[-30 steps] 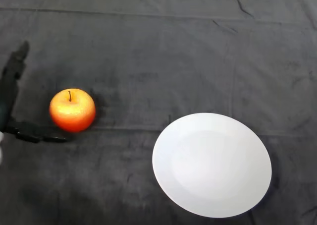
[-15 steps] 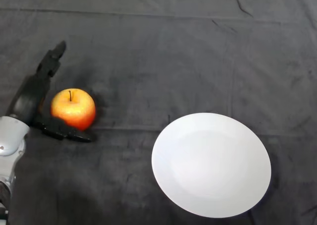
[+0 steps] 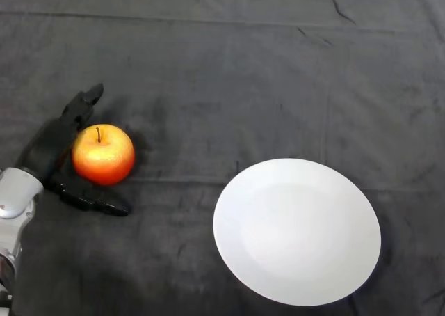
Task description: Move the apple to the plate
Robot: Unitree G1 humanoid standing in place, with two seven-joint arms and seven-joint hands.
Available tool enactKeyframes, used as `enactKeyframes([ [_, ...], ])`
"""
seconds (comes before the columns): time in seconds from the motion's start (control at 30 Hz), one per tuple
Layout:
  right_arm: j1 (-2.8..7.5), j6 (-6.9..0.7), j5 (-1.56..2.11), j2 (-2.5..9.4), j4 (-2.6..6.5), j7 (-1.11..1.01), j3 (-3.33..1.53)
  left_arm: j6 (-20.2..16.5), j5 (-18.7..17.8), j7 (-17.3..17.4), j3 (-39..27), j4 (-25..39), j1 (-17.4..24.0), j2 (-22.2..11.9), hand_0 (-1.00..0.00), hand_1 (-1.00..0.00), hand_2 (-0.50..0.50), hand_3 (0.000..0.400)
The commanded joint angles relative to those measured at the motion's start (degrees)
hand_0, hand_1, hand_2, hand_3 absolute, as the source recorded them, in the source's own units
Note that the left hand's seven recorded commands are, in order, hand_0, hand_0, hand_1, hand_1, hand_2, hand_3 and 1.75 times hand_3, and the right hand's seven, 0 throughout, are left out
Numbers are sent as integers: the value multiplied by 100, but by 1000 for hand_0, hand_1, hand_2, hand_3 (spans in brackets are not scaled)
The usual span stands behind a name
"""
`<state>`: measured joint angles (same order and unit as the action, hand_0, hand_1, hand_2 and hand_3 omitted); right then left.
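Observation:
A red-and-yellow apple [image 3: 103, 154] stands upright on the dark cloth at the left. My left hand [image 3: 50, 154] is at the apple's left side, with the apple between the fingers [image 3: 82, 108] behind it and the thumb [image 3: 97, 203] in front of it. The fingers lean in close to the apple's far side but are not wrapped round it, and the thumb lies low on the cloth just short of the apple. The hand is open. A white round plate [image 3: 297, 231] lies empty at the lower right, well apart from the apple.
The dark cloth [image 3: 229, 86] covers the whole table, with a few creases and a fold line running across at the apple's level. The table's far edge runs along the top of the view.
My hand has come in from the left edge to the apple. Its fingers have since bent down and in towards the apple's far side. The apple and plate have not moved.

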<state>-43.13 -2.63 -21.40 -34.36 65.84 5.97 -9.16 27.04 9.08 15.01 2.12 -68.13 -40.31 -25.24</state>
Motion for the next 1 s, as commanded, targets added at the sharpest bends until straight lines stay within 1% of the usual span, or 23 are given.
enactKeyframes([
  [0.03, 152, -7, 39, -37, 85, -13, 47, -231, 43, 114, 208, -280, -116, 35, -1000, -831, -84, 400],
  [0.1, 152, -7, 39, -37, 84, -13, 47, -281, 48, 152, 217, -258, -117, 25, -1000, -910, -45, 400],
  [0.2, 153, -8, 39, -37, 83, -13, 48, -331, 65, 190, 234, -212, -123, 6, -1000, -969, -16, 400],
  [0.37, 154, -8, 39, -37, 81, -13, 48, -380, 108, 195, 266, -106, -178, -29, -1000, -988, -6, 400],
  [0.57, 156, -10, 40, -37, 78, -13, 48, -345, 165, 91, 290, 84, -240, -72, -1000, -992, -4, 400],
  [0.77, 158, -12, 40, -37, 73, -14, 49, -267, 261, -168, 324, 406, -300, -100, -1000, -1000, 0, 400],
  [1.0, 164, -16, 42, -37, 62, -15, 50, -61, 472, -698, 396, 1052, -225, -123, -1000, -1000, 0, 400],
])
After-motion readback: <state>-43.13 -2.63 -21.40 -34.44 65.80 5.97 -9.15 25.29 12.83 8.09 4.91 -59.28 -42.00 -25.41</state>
